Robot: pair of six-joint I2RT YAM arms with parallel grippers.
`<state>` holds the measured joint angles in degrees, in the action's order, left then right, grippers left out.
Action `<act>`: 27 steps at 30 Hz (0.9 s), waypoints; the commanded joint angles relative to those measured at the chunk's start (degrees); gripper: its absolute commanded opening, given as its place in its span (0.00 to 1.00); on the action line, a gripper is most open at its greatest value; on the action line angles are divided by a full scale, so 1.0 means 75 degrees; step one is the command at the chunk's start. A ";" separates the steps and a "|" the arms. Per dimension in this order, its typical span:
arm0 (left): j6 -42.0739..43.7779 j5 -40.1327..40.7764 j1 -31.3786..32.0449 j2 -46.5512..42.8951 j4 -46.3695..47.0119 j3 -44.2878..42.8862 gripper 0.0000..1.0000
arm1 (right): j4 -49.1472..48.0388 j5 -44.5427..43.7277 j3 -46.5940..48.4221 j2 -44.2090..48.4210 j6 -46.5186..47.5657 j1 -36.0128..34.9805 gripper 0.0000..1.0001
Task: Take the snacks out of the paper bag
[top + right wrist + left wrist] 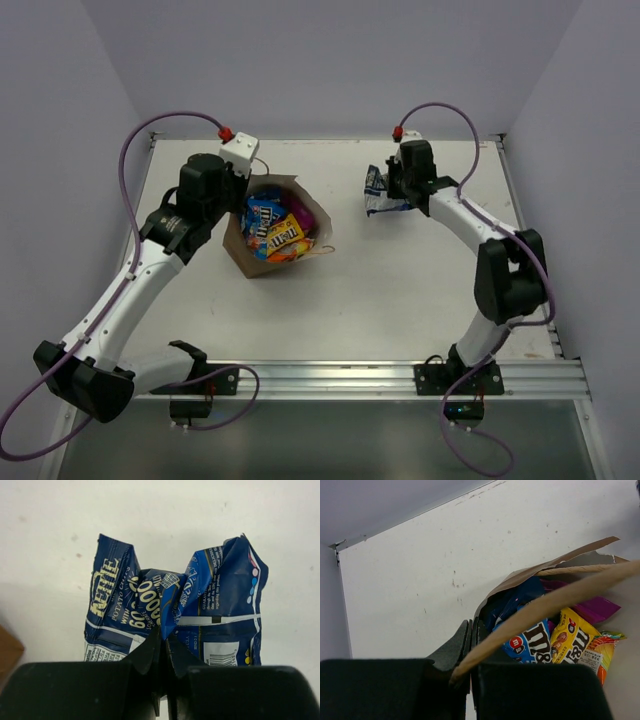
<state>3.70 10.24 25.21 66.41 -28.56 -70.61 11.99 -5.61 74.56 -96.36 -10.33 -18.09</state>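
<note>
We see our left gripper (471, 630) clamped tight on the rim of the creased brown kraft paper bag (245, 258), glossy snack packets (275, 231) inside. Our right gripper (163, 636) pinches the crumpled dark blue chip bag (210, 595), well right of it over the white table (400, 290).

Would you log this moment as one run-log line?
left end effector: shut on paper bag | right end effector: shut on blue chip bag | other snacks: in bag

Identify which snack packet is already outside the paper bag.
The crumpled dark-blue chip bag, pinched by the right tool; the other packets lie inside the paper bag.
</note>
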 commanded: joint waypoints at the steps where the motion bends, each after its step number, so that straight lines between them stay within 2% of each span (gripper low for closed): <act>1: 0.0291 -0.0123 0.0025 -0.0136 0.1159 -0.0523 0.00 | -0.0637 0.0501 0.0253 -0.0463 -0.0346 0.0220 0.08; 5: 0.0326 -0.0275 0.0025 -0.0160 0.1147 -0.0558 0.00 | -0.0322 0.0641 0.0347 -0.0560 -0.0322 0.0232 0.47; 6: 0.0326 -0.0275 0.0025 -0.0171 0.1147 -0.0570 0.00 | -0.0240 0.0654 0.0335 -0.0222 -0.0287 0.0232 0.63; 9: 0.0361 -0.0299 0.0025 -0.0218 0.1147 -0.0523 0.00 | 0.0369 0.0886 0.0441 0.0748 -0.0240 0.0185 0.77; 12: 0.0420 -0.0357 0.0025 -0.0265 0.1112 -0.0476 0.00 | 0.0931 0.1508 0.0593 0.1606 -0.0333 0.0033 0.81; 15: 0.0467 -0.0369 0.0025 -0.0324 0.1147 -0.0359 0.00 | 0.1260 0.1580 0.0710 0.2591 -0.0160 -0.0645 0.82; 16: 0.0479 -0.0392 0.0025 -0.0335 0.1159 -0.0336 0.00 | 0.1307 0.1429 0.0792 0.2930 -0.0077 -0.1250 0.82; 19: 0.0525 -0.0451 0.0025 -0.0336 0.1218 -0.0265 0.00 | 0.1460 0.1240 0.0851 0.3237 -0.0005 -0.2376 0.82; 22: 0.0584 -0.0475 0.0025 -0.0359 0.1276 -0.0230 0.00 | 0.1017 0.0982 0.0688 0.3472 -0.0111 -0.3408 0.79; 27: 0.0666 -0.0685 0.0025 -0.0441 0.1405 -0.0172 0.00 | 0.0360 0.0970 0.0581 0.3122 -0.0252 -0.4384 0.75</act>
<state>6.79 7.14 25.19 66.22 -28.27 -70.59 17.43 2.55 80.03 -69.91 -11.55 -48.64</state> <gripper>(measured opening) 0.032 0.753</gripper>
